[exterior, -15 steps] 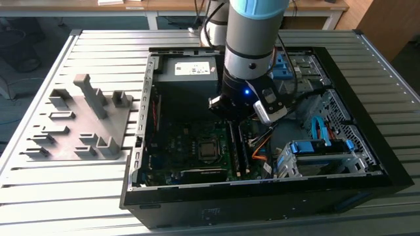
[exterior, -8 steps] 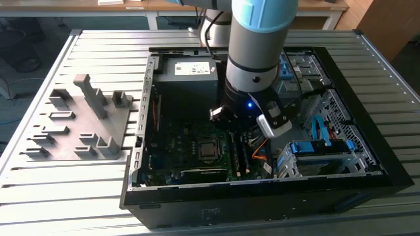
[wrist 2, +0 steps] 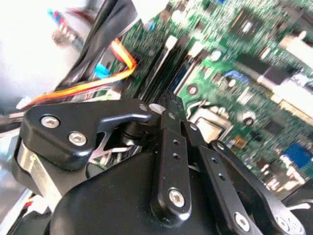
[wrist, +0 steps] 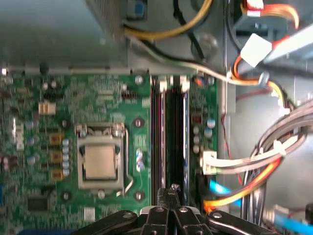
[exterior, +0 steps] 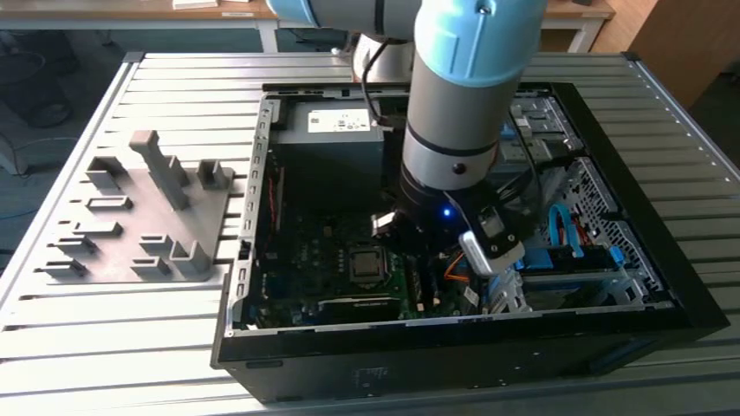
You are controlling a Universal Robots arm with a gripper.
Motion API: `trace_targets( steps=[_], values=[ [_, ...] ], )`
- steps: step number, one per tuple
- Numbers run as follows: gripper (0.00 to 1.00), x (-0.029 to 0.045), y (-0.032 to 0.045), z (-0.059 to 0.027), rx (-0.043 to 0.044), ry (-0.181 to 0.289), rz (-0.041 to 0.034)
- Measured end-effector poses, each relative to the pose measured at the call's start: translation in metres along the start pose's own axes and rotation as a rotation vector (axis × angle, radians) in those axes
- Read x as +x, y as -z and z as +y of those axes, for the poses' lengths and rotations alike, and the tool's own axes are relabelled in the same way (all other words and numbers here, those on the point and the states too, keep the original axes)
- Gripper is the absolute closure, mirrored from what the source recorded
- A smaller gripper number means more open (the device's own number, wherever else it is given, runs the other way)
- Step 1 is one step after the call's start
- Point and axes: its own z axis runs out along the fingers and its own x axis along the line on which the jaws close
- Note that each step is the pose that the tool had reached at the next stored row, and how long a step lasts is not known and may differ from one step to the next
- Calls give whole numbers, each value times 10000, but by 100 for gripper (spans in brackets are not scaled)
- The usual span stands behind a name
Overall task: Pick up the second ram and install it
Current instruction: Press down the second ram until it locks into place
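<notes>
One arm (exterior: 463, 113) reaches down into the open computer case (exterior: 463, 338), and you find it at the middle of the exterior view, its wrist low over the motherboard (exterior: 312, 251). Your gripper (wrist: 168, 192) has its fingertips drawn together with no gap showing in both wrist views (wrist 2: 168, 105); you cannot tell whether anything thin is pinched between them. They sit right over the bank of long black memory slots (wrist: 168, 127), at the end away from the white latches (wrist: 162, 84). What looks like the second ram (wrist: 185, 132) stands on edge in that bank as a dark strip with a bluish edge, on the side away from the processor socket (wrist: 100, 161), just beside the fingertips; whether it is fully seated you cannot tell. Orange and white cables (wrist: 244, 191) run close by, beyond the ram. Toward the exterior view's left, the grey slotted holder block (exterior: 139, 217) lies on the slatted metal table (exterior: 93, 347), well apart from the case.
</notes>
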Motion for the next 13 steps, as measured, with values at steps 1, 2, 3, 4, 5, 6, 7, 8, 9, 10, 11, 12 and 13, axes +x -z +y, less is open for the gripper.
trace_targets(
  steps=[1,2,3,4,5,6,7,8,9,10,11,12,13],
  values=[
    [90,0,-2,-31,9,0,-1],
    [90,-1,-4,-61,20,0,0],
    [90,-1,-10,-83,31,0,-1],
    [90,-2,-21,-98,49,1,-2],
    [90,-1,-32,-109,66,0,-1],
    [90,-1,-43,-114,85,0,-3],
    [90,-1,-50,-120,121,-1,-3],
    [90,-2,-53,-126,150,2,-3],
    [90,-2,-57,-134,169,4,-3],
    [90,-2,-62,-142,180,5,-4],
    [90,-2,-66,-149,194,6,-4],
    [90,-2,-70,-157,209,7,-4],
    [90,-2,-74,-165,226,9,-4]
  ],
)
